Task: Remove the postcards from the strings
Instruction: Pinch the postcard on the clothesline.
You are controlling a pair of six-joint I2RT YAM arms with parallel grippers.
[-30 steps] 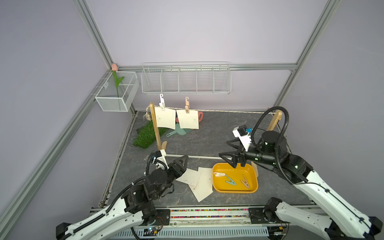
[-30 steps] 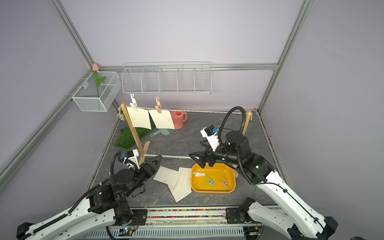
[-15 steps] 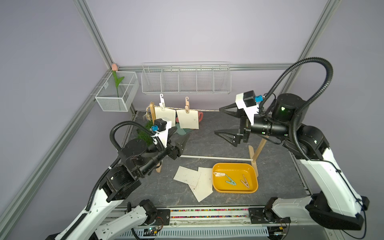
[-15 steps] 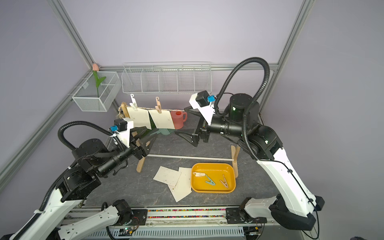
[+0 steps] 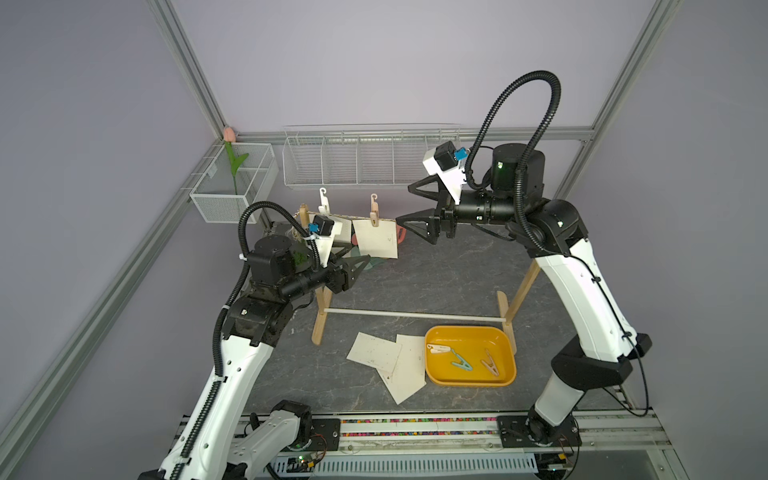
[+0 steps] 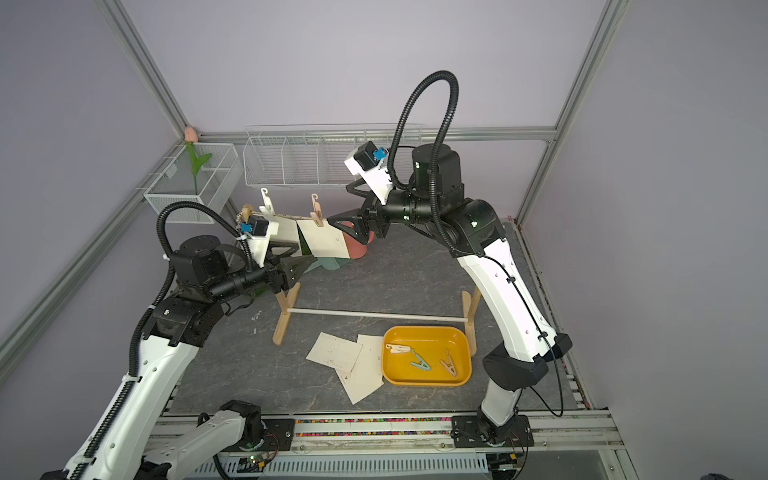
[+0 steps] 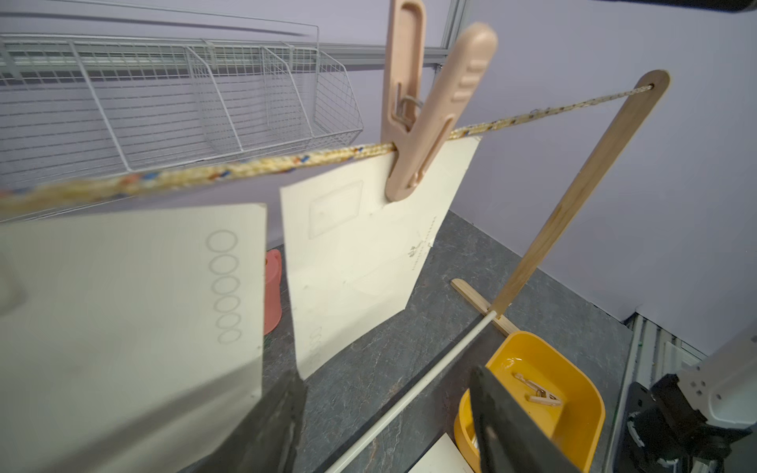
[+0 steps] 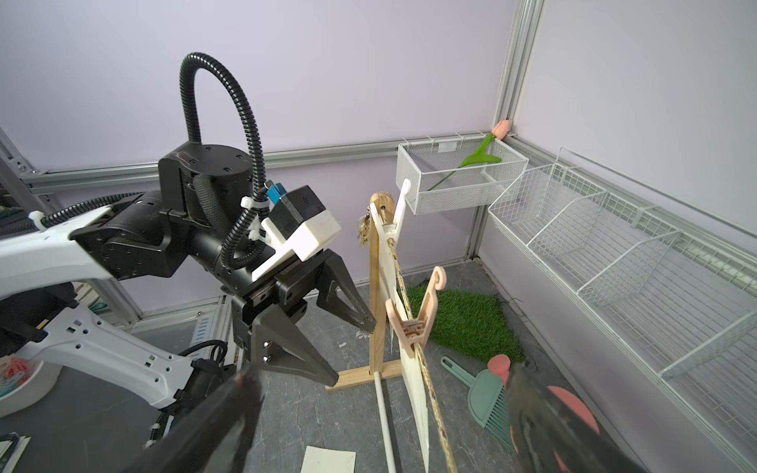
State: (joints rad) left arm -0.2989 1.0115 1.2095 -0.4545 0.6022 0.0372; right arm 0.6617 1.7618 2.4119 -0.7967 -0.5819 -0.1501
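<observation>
Cream postcards, hanging: two remain on the string (image 7: 245, 168), both toward the wooden frame (image 5: 525, 286) post on the left arm's side. One hangs under a peach peg (image 5: 374, 212) (card (image 5: 376, 239)). The other hangs under a white peg (image 5: 323, 199) and is partly hidden by the left wrist camera.
Postcards, off: an overlapping pile (image 5: 374, 351) lies on the table in front of the frame's foot rod; the count is unclear.
String: runs between the frame's post tops; the stretch toward the right arm's post is bare.
Yellow tray (image 5: 465, 329): sits by the frame's foot on the right arm's side, just beside the pile, with three pegs inside.
Left gripper (image 8: 353, 351): jaws apart and empty, in front of the frame, just below the hanging cards.
Right gripper (image 5: 403, 203): jaws spread wide and empty, at string height, just beside the peach-pegged card.
Change: a second ago both arms were lower, though well above the table in front of the frame; now both are raised to the line.
Meaning: probably a reach for the next card, likely the peach-pegged one. Two cards are left to free.
</observation>
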